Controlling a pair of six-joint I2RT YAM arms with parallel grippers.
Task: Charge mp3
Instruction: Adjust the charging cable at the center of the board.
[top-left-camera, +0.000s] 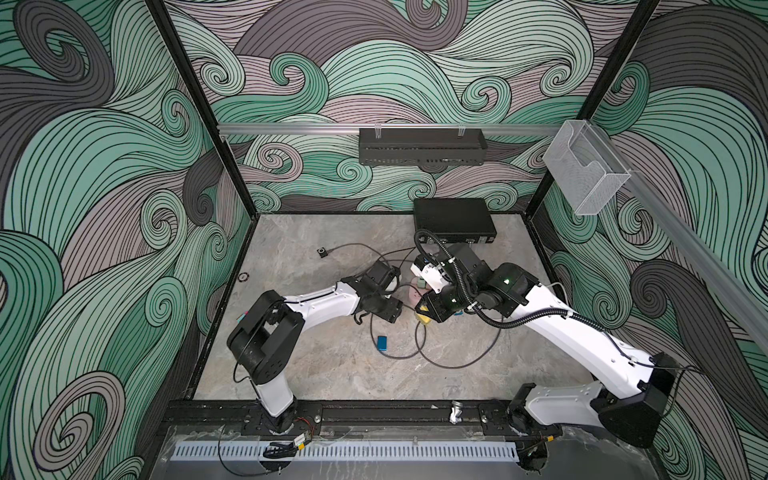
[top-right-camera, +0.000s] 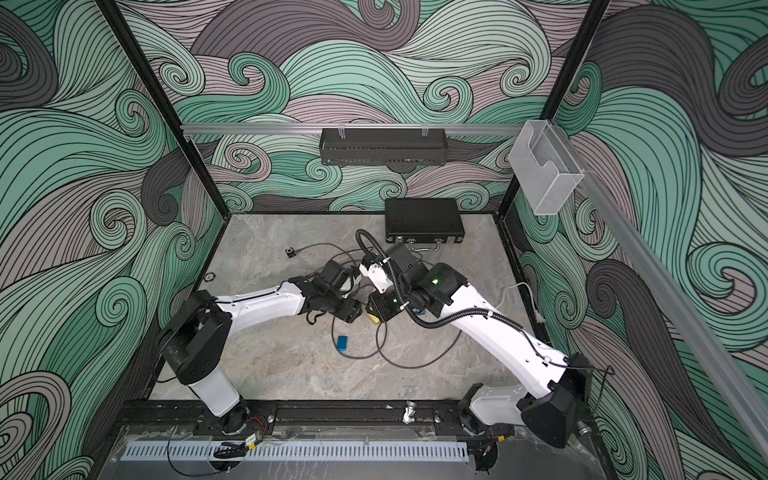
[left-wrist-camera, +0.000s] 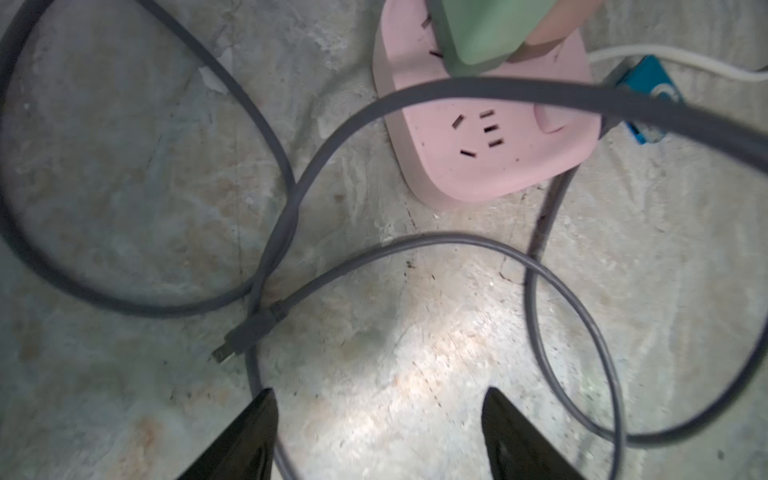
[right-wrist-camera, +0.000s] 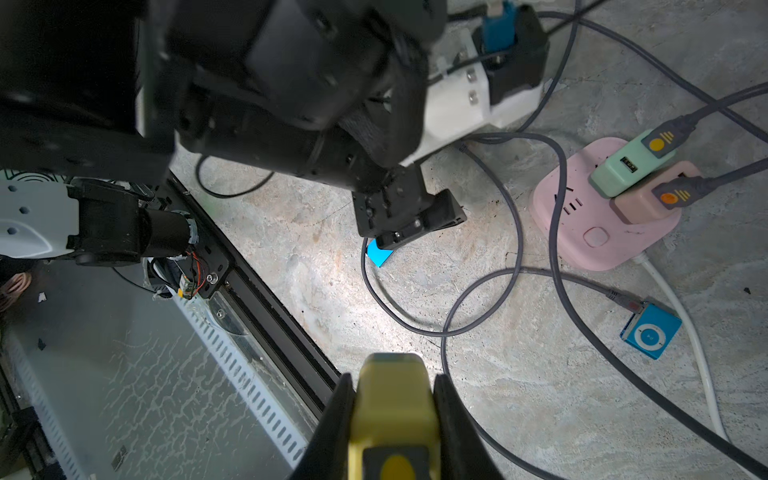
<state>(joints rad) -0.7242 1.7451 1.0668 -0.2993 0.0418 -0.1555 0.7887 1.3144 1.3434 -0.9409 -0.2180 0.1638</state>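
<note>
A blue mp3 (right-wrist-camera: 650, 330) lies beside the pink power strip (right-wrist-camera: 598, 237) with a grey cable plugged into it; it also shows in the left wrist view (left-wrist-camera: 648, 99). Another blue mp3 (top-left-camera: 382, 343) lies loose nearer the front, and the left fingers half hide it in the right wrist view. My right gripper (right-wrist-camera: 394, 376) is shut on a yellow charger (right-wrist-camera: 392, 399) that has a grey plug in it. My left gripper (left-wrist-camera: 380, 392) hangs open over bare table, close to a loose cable plug (left-wrist-camera: 245, 336). A green charger (right-wrist-camera: 623, 168) and a peach charger (right-wrist-camera: 648, 199) sit in the strip.
Grey cables (top-left-camera: 440, 357) loop across the middle of the table. A black case (top-left-camera: 455, 220) lies at the back, a black basket (top-left-camera: 422, 145) and a clear holder (top-left-camera: 586, 166) hang on the rails. A small black square part (top-left-camera: 322, 252) lies at the back left.
</note>
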